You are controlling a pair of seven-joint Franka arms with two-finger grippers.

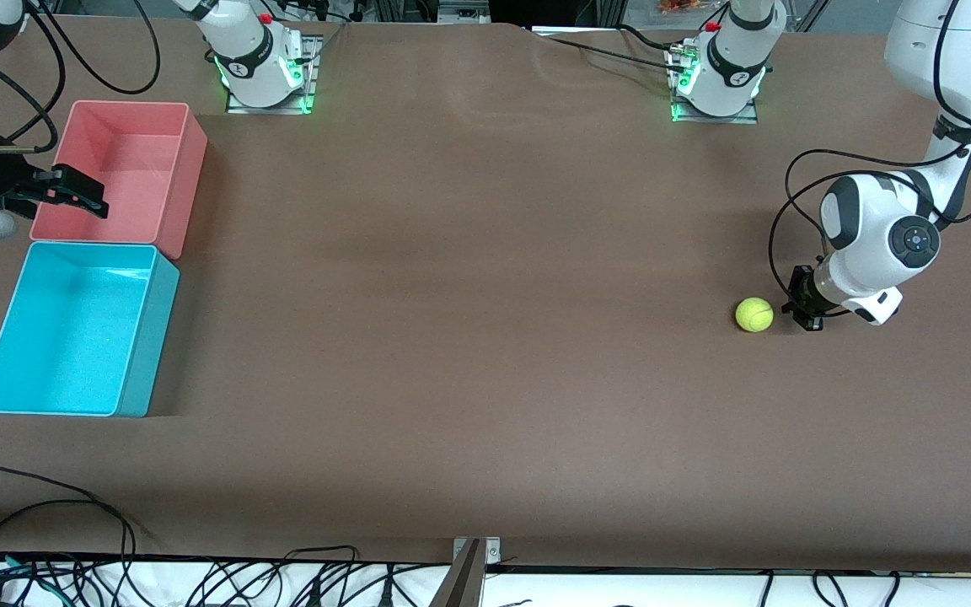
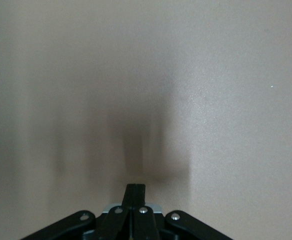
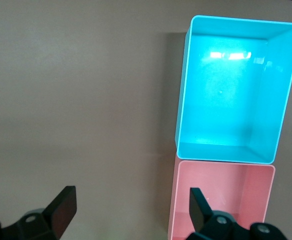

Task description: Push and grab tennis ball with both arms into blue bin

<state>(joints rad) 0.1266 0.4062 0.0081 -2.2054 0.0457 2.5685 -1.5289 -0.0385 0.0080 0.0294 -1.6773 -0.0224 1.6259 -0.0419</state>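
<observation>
The tennis ball [image 1: 754, 314] lies on the brown table toward the left arm's end. My left gripper [image 1: 803, 308] is shut and empty, low at the table right beside the ball, on the side away from the bins. In the left wrist view its closed fingers [image 2: 135, 192] point at bare table and the ball is out of view. The blue bin [image 1: 64, 329] stands empty at the right arm's end, and it also shows in the right wrist view [image 3: 236, 90]. My right gripper [image 1: 81, 192] is open and empty above the pink bin's outer edge; it also shows in the right wrist view [image 3: 131, 207].
A pink bin [image 1: 123, 160], also empty, touches the blue bin on its side farther from the front camera; it also shows in the right wrist view [image 3: 226, 200]. Both arm bases stand along the table's edge farthest from the front camera. Cables hang along the edge nearest that camera.
</observation>
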